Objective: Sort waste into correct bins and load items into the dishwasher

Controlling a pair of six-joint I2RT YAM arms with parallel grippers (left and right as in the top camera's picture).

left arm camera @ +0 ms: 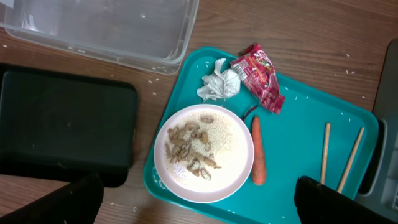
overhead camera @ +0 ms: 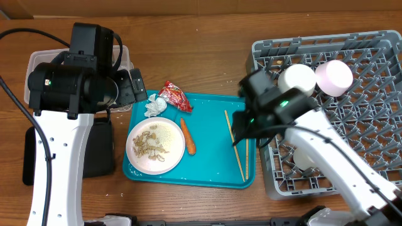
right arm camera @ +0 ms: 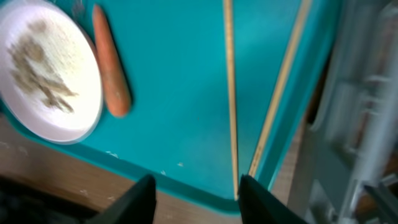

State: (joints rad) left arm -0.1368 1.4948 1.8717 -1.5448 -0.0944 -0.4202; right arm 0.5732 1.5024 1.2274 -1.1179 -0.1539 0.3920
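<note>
A white plate (overhead camera: 171, 133) with brownish food scraps (overhead camera: 149, 144) lies on a teal tray (overhead camera: 210, 169). An orange carrot (overhead camera: 188, 137), a red wrapper (overhead camera: 175, 96), a white tissue (overhead camera: 155, 107) and two chopsticks (overhead camera: 236, 147) lie beside it. My left gripper (left arm camera: 199, 202) is open and empty high up by the tray's back left corner; the wrapper (left arm camera: 260, 76) and tissue (left arm camera: 219, 84) lie to its right. My right gripper (right arm camera: 198, 190) is open and empty over the middle of the tray's right side, with the chopsticks (right arm camera: 230, 93) between its fingers and the carrot (right arm camera: 111, 68) to the left. A white bowl and a pink bowl sit in the grey dish rack (overhead camera: 367, 113).
The clear tub (left arm camera: 112, 31) stands at the back left, partly under my left arm. The black tray (left arm camera: 62, 124) lies left of the teal tray. A white object (overhead camera: 295, 157) in the rack's near left part is mostly hidden by my right arm.
</note>
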